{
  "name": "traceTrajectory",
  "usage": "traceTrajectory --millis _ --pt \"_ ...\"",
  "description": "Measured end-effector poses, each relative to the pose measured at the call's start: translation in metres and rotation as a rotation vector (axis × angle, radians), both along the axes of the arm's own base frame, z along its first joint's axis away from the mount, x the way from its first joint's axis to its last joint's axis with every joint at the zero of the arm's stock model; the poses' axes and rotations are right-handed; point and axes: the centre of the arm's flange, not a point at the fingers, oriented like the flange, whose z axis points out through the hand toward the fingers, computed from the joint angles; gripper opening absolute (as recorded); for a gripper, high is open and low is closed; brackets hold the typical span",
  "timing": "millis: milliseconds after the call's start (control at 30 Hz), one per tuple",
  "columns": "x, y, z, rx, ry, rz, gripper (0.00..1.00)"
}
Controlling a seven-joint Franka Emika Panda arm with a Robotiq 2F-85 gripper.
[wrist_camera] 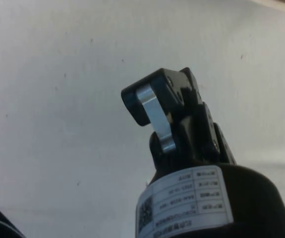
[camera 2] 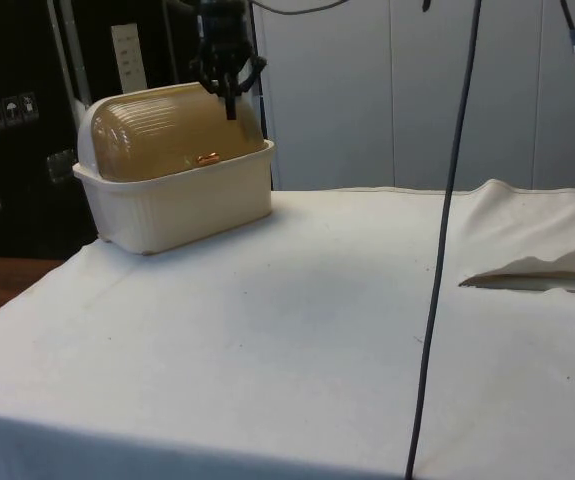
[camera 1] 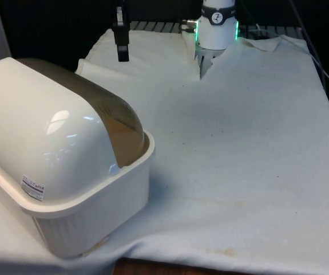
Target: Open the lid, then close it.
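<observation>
Pincer (camera 1: 122, 54) hangs in the air, clenched on nothing, beyond the bread box (camera 1: 67, 172) toward the desk's far edge; the side view places it (camera 2: 229, 100) just above the box's top. One bread box stands at the desk's (camera 1: 238, 172) near corner on the front view's left, its brown lid (camera 2: 172, 135) down. A small white label (camera 1: 32, 188) on its back carries print too fine to read.
</observation>
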Motion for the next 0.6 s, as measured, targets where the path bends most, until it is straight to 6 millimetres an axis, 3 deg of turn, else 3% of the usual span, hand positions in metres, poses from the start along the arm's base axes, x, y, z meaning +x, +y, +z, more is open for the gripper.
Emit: traceTrajectory --millis 400,600 --pt "-0.033 0.015 0.007 0.018 0.027 0.007 0.00" --pt "-0.038 0.018 0.008 0.019 0.026 0.007 0.00"
